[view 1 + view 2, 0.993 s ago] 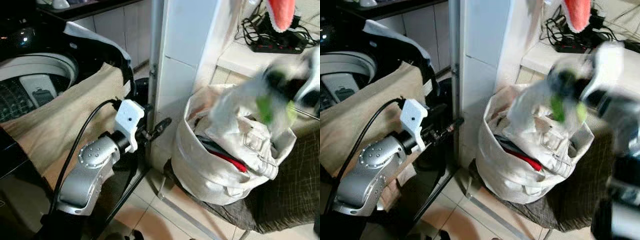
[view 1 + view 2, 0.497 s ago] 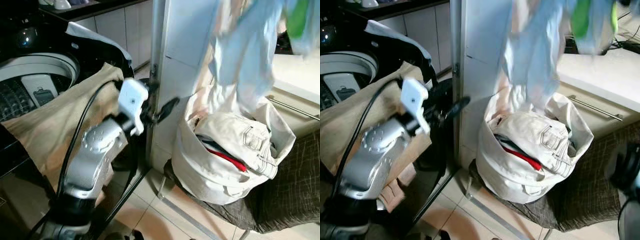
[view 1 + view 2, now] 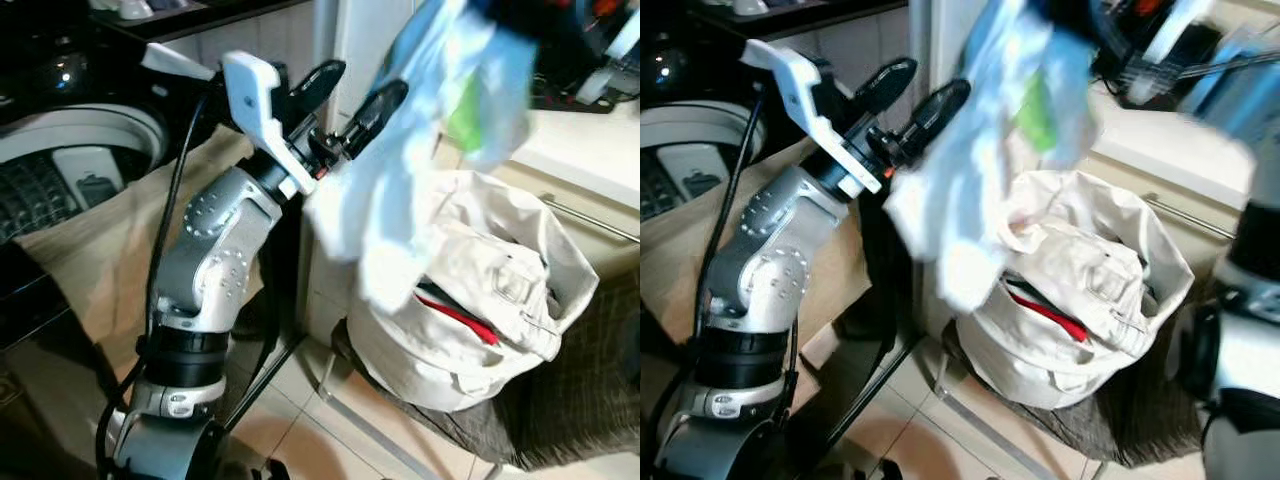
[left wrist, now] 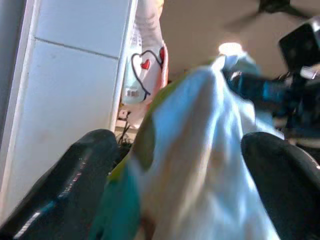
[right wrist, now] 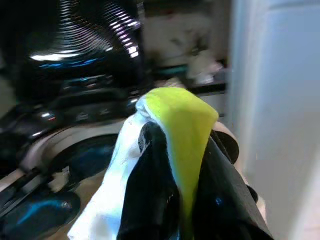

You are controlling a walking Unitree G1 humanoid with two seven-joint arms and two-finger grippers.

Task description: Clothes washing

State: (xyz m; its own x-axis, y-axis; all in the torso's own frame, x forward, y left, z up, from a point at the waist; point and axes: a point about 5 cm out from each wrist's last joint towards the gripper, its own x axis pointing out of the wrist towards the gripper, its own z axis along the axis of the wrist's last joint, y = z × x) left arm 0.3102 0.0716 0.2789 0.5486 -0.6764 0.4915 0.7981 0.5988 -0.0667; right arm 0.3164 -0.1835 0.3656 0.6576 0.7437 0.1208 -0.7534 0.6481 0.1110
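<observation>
the right gripper (image 5: 172, 165) is pinching the pale blue and white garment with lime-green trim (image 3: 400, 150) above the white fabric laundry bag (image 3: 470, 330). the left gripper (image 3: 350, 90), fingers spread, is reaching the hanging cloth; it should close high, then both swing toward the round-rimmed washing machine drum (image 3: 90, 160).

White cabinet panel (image 3: 355, 40), pale tiled floor (image 3: 290, 425); cream countertop (image 3: 585, 150), dark shelf (image 3: 170, 15)

Pale blue/white garment (image 3: 420, 130) w/ green patch is hanging in mid-air, blurred, draping down over white laundry bag (image 3: 470, 300). Bag is sitting open, stuffed w/ whitish clothes + sth red. Tan cloth (image 3: 90, 260) is lying across washer (image 3: 80, 150) rim.
</observation>
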